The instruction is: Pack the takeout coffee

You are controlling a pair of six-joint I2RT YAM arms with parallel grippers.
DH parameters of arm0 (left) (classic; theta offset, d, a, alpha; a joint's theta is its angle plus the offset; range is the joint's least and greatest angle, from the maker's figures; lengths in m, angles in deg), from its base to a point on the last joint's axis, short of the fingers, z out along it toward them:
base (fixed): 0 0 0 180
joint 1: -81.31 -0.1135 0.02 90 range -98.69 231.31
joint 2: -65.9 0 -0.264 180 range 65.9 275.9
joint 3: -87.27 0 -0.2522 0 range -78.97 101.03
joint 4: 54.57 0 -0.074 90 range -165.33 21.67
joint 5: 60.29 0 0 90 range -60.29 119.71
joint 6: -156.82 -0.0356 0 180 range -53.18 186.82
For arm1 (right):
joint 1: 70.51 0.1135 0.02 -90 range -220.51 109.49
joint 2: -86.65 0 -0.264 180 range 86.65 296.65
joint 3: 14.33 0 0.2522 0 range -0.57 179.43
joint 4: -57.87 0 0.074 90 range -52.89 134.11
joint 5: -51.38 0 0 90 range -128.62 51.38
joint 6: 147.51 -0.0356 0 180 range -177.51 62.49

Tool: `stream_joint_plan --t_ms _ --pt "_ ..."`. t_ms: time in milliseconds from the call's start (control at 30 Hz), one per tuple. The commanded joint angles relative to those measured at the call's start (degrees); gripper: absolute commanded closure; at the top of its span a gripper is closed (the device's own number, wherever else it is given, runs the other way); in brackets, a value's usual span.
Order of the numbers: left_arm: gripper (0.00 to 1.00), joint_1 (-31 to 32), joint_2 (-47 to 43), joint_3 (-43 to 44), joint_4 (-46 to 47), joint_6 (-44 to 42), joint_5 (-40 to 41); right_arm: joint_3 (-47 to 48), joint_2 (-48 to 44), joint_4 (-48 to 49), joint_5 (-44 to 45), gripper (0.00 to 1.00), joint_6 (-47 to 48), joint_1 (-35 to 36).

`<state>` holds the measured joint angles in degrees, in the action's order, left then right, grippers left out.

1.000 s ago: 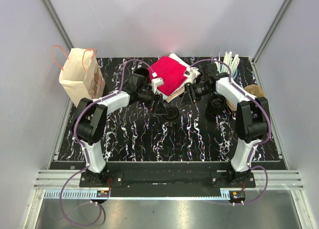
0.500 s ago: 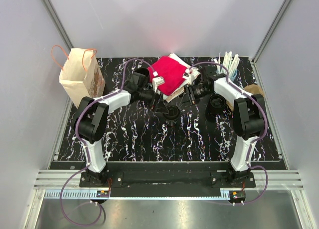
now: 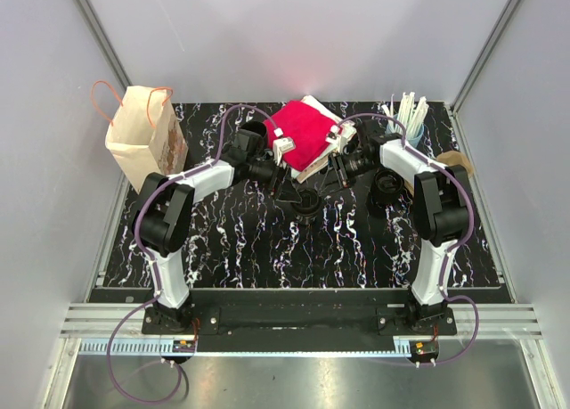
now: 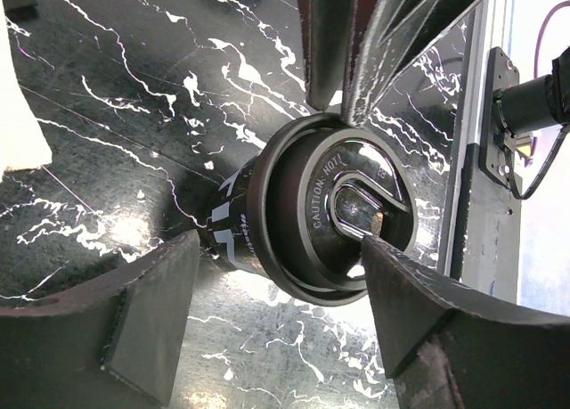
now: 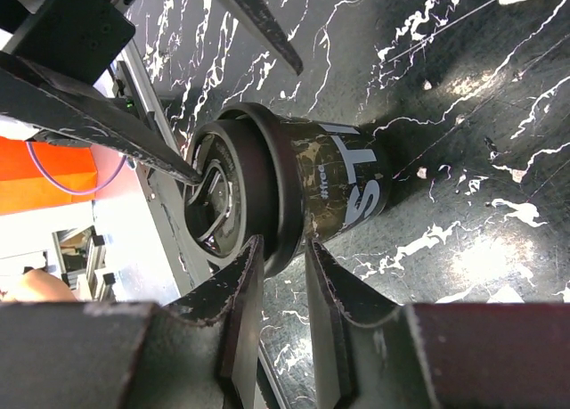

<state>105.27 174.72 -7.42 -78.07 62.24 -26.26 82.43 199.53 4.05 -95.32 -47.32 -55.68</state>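
A black takeout coffee cup [image 3: 306, 204] with a black lid stands upright on the marbled table, in front of the red cloth. In the left wrist view my left gripper [image 4: 280, 249] is open, its fingers either side of the cup [image 4: 267, 213] with a gap at the left finger [image 4: 151, 320]. My right gripper [image 5: 283, 244] reaches in from the other side, its jaws narrowed onto the lid's rim [image 5: 272, 204]. From above, the left gripper [image 3: 287, 192] and right gripper [image 3: 328, 179] flank the cup. The brown paper bag [image 3: 142, 137] stands at the far left.
A red cloth on a white stack [image 3: 303, 133] lies just behind the cup. A second black cup [image 3: 386, 186] stands to the right, with straws in a holder [image 3: 408, 115] and a brown item [image 3: 454, 164] at the far right.
The left jaws have narrowed around the cup. The right gripper has stayed beside the cup and its jaws have closed in on the lid's rim.
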Motion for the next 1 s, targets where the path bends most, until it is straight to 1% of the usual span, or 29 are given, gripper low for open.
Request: stream_joint_plan --t_ms 0,167,300,333,467,767,833,967 --pt "0.26 0.20 1.05 1.40 -0.54 -2.19 2.09 -0.38 0.85 1.38 -1.65 0.70 -0.18 0.02" --pt "0.29 0.20 0.96 1.57 -1.25 -2.63 2.44 -0.82 1.29 1.56 -2.88 0.72 -0.53 0.02" --pt "0.36 0.29 1.14 1.66 -1.95 -2.89 3.49 -1.52 1.82 1.64 -2.71 0.80 -1.05 0.02" --pt "0.41 0.20 1.14 1.66 -2.13 -3.07 3.93 -2.14 2.08 1.73 -2.62 0.80 -1.14 0.02" --pt "0.46 0.38 1.14 1.66 -3.35 -4.03 5.42 -3.46 2.70 2.78 -2.36 0.83 -1.84 0.02" --pt "0.49 0.82 1.93 1.31 -5.20 -5.62 8.68 -4.87 3.57 5.95 -1.13 0.83 -4.39 0.02" --pt "0.50 0.82 2.28 1.31 -5.47 -5.88 8.94 -4.43 3.75 5.95 -1.21 0.82 -4.48 0.02" --pt "0.51 0.82 2.81 1.31 -5.99 -5.97 9.29 -3.46 1.56 5.78 -3.14 0.77 -4.66 0.11"
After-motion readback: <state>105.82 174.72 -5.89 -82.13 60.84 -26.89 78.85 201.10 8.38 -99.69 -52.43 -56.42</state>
